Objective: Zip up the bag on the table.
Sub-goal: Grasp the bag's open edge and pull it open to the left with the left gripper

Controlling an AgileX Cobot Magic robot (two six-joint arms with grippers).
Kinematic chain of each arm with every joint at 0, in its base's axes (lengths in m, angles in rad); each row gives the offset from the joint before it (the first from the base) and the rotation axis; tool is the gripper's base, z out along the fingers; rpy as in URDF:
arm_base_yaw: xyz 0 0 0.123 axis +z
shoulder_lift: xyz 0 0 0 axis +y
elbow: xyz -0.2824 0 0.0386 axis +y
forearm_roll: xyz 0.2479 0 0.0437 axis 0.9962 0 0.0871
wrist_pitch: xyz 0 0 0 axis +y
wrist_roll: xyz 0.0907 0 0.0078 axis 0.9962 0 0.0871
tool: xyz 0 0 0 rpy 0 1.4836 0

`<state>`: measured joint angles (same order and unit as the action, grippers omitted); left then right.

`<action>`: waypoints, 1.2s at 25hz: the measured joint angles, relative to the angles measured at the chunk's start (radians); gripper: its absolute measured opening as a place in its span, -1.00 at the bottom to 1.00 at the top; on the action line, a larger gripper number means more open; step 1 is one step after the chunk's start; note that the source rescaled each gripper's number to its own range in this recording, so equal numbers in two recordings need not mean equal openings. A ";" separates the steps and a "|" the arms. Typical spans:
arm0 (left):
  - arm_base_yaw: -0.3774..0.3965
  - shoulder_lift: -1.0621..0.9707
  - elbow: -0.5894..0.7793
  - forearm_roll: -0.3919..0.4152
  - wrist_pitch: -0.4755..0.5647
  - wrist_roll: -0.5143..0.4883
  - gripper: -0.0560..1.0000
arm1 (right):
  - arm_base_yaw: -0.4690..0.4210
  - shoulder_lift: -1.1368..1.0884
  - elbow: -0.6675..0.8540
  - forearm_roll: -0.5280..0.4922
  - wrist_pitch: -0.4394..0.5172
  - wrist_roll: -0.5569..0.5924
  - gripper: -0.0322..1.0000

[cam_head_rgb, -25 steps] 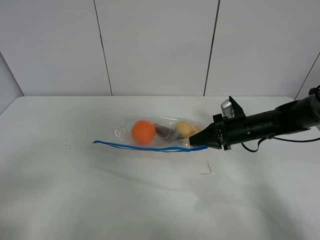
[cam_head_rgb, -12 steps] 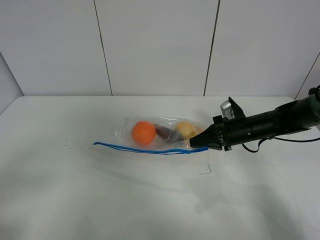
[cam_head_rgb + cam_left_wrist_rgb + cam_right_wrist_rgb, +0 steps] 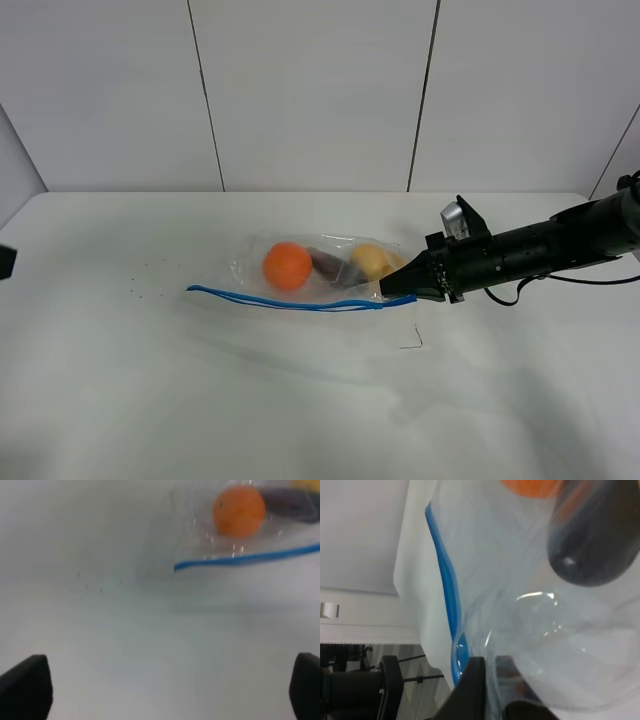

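High view, bag point(image 3: 262, 268): lies flat around the middle of the table point(image 3: 300, 410), somewhat nearer the far edge than the near edge, its length running along those edges.
High view, zip strip point(image 3: 290, 301): a blue line along the side of the bag that faces the near edge, bowed a little, its left end free on the tabletop.
High view, contents: an orange point(image 3: 287, 265) towards the left end, a dark eggplant point(image 3: 327, 262) in the middle, a yellow fruit point(image 3: 368, 259) towards the right end, the three just beside one another.
High view, right gripper point(image 3: 393, 286): reaches in low from the right edge of the table, its tip at the right end of the zip strip.
High view, specks point(image 3: 140, 281): a few dark dots on the table, left of the bag and apart from it.
Left wrist view, left gripper point(image 3: 165, 687): blurred; two dark fingertips point(image 3: 25, 687) stand wide apart with only bare table between them, nothing held.
Left wrist view, bag: apart from the gripper; the orange point(image 3: 239, 511) and the free end of the zip strip point(image 3: 220, 560) show.
Right wrist view, right gripper point(image 3: 495, 702): clamped on the clear plastic at the end of the zip strip point(image 3: 445, 585); the dark fingers point(image 3: 472, 690) pinch it.
Right wrist view, contents: the eggplant point(image 3: 592, 545) is close behind the plastic, the orange point(image 3: 535, 487) beyond it.
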<state>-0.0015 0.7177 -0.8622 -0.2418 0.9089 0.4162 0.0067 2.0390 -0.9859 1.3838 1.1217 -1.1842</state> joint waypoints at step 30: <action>-1.108 0.976 -0.039 1.928 -0.313 -1.323 0.94 | 0.000 0.000 0.000 -0.004 -0.032 0.042 -0.94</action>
<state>-1.1093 1.6936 -0.9015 1.6866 0.5958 -0.9068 0.0067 2.0390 -0.9859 1.3797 1.0897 -1.1417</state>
